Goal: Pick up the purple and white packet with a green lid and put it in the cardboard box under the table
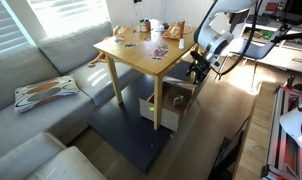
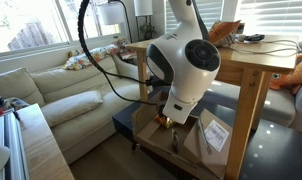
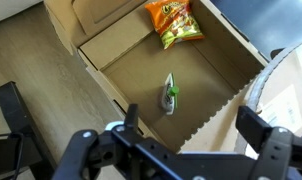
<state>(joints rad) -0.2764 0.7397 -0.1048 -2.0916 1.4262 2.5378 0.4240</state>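
In the wrist view the packet (image 3: 170,95), a small whitish pouch with a green cap, stands upright on the floor of the cardboard box (image 3: 121,55). My gripper (image 3: 191,128) hangs open above the box, with nothing between its fingers and well clear of the packet. In both exterior views the gripper (image 1: 198,70) (image 2: 168,120) points down beside the light wooden table (image 1: 131,52) (image 2: 261,65). It hovers over the box (image 1: 169,105) (image 2: 196,140), which stands under the table. The packet shows in the exterior views.
An orange snack bag (image 3: 174,22) lies at the far end of the box. A dark bottle (image 1: 144,27) and an orange-brown packet (image 1: 174,33) stand on the tabletop. A grey sofa (image 1: 41,60) with a patterned pillow (image 1: 46,90) runs beside the table. A table leg (image 2: 253,115) stands close to the arm.
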